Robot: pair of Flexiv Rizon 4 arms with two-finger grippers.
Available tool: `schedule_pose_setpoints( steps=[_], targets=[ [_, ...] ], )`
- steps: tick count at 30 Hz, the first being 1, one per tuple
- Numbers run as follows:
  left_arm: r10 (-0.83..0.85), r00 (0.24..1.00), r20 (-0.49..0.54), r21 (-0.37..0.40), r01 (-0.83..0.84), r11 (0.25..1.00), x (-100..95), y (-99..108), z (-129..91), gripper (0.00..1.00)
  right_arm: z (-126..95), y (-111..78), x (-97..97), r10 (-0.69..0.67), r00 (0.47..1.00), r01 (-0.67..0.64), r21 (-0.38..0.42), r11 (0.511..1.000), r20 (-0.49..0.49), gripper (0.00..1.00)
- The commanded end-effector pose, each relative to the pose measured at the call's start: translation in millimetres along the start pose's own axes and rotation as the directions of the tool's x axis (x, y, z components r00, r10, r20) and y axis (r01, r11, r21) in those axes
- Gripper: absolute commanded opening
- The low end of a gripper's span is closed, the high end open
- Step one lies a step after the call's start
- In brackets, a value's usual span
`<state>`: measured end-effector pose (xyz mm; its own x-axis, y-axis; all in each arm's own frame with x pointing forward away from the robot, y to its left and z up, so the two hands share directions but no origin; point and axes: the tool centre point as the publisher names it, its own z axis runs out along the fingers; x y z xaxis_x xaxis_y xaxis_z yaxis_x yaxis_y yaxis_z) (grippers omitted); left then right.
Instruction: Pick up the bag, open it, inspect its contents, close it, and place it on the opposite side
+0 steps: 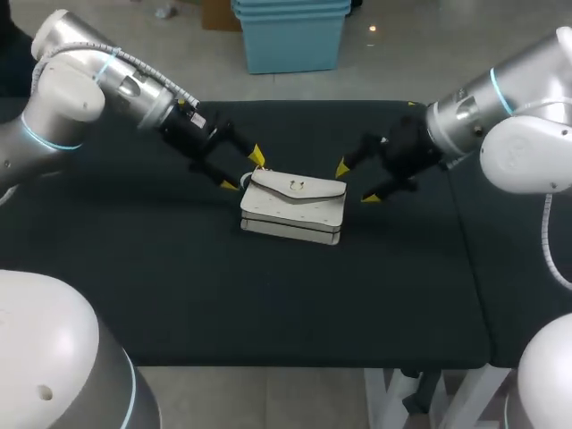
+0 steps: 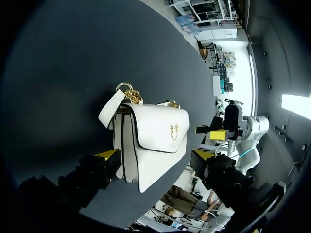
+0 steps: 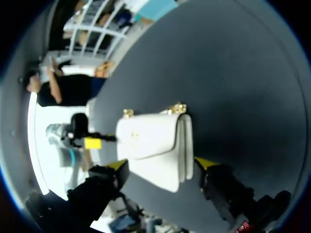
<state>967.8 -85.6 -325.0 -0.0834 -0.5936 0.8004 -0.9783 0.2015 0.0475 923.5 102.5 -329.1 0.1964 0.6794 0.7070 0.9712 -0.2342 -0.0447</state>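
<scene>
A white bag (image 1: 293, 208) with a gold clasp and a gold chain lies at the middle of the black table, flap side up. My left gripper (image 1: 243, 171) is open at the bag's left end, one yellow tip on each side of the strap corner. My right gripper (image 1: 356, 183) stands at the bag's right end, its fingers wide apart and clear of the bag. In the left wrist view the bag (image 2: 153, 141) sits between that gripper's (image 2: 154, 155) spread fingers. The right wrist view has the bag (image 3: 155, 145) just ahead of its gripper (image 3: 162, 165), between the tips.
The dark table (image 1: 179, 277) stretches wide around the bag, with its front edge near me and its right edge past my right arm. Both arms come in low over the back half of the table.
</scene>
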Motion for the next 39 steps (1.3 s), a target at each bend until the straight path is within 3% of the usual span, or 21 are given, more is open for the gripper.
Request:
schedule_pose_setpoints(
  steps=[1, 9, 15, 18, 20, 25, 30, 34, 36, 37, 39],
  targets=[
    [-0.009, 0.996, -0.091, -0.054, 0.004, 0.999, -6.2, -10.4, 8.2, 1.0, 10.9, 4.0, -7.7, -0.003, 0.998, 0.006, 0.045, 0.999, -0.061, 0.79],
    [-0.007, 0.993, -0.122, -0.059, 0.0, 0.998, -7.2, -13.0, 15.0, 1.0, 28.9, 0.7, -17.5, 0.069, 0.994, -0.063, 0.073, 0.995, -0.087, 0.8],
    [0.003, 0.99, -0.144, -0.065, -0.013, 0.998, -1.6, -12.8, 18.0, 0.9, 34.4, 1.7, -14.3, 0.092, 0.988, -0.083, 0.077, 0.994, -0.126, 0.78],
    [0.005, 0.989, -0.145, -0.069, -0.015, 0.998, 0.3, -12.2, 19.4, 0.78, 37.4, 1.6, -10.8, 0.097, 0.986, -0.086, 0.079, 0.993, -0.134, 0.64],
    [0.002, 0.989, -0.146, -0.076, -0.013, 0.997, -0.1, -12.5, 21.6, 0.76, 39.6, 1.6, -9.7, 0.101, 0.985, -0.091, 0.081, 0.993, -0.141, 0.57],
    [-0.026, 0.989, -0.144, -0.093, 0.012, 0.996, -6.7, -14.9, 30.5, 0.62, 49.4, 3.0, -12.1, 0.133, 0.98, -0.122, 0.084, 0.989, -0.149, 0.59],
    [-0.042, 0.99, -0.131, -0.069, 0.033, 0.997, -13.9, -16.4, 36.1, 0.56, 59.0, 3.6, -15.2, 0.156, 0.977, -0.144, 0.086, 0.986, -0.146, 0.77],
    [-0.05, 0.991, -0.126, -0.065, 0.042, 0.997, -17.3, -16.8, 39.0, 0.49, 63.4, 4.3, -17.6, 0.169, 0.974, -0.158, 0.085, 0.984, -0.15, 0.77],
    [-0.053, 0.991, -0.119, -0.059, 0.046, 0.997, -18.1, -16.9, 40.1, 0.42, 65.3, 4.2, -18.6, 0.172, 0.974, -0.161, 0.086, 0.983, -0.15, 0.67],
    [-0.054, 0.991, -0.12, -0.059, 0.047, 0.997, -18.1, -16.9, 40.2, 0.39, 65.4, 4.2, -18.8, 0.174, 0.973, -0.162, 0.086, 0.983, -0.15, 0.5],
    [-0.053, 0.991, -0.119, -0.056, 0.047, 0.997, -17.5, -16.8, 39.6, 0.3, 64.8, 4.2, -19.0, 0.177, 0.972, -0.165, 0.084, 0.983, -0.153, 0.4]
  ],
)
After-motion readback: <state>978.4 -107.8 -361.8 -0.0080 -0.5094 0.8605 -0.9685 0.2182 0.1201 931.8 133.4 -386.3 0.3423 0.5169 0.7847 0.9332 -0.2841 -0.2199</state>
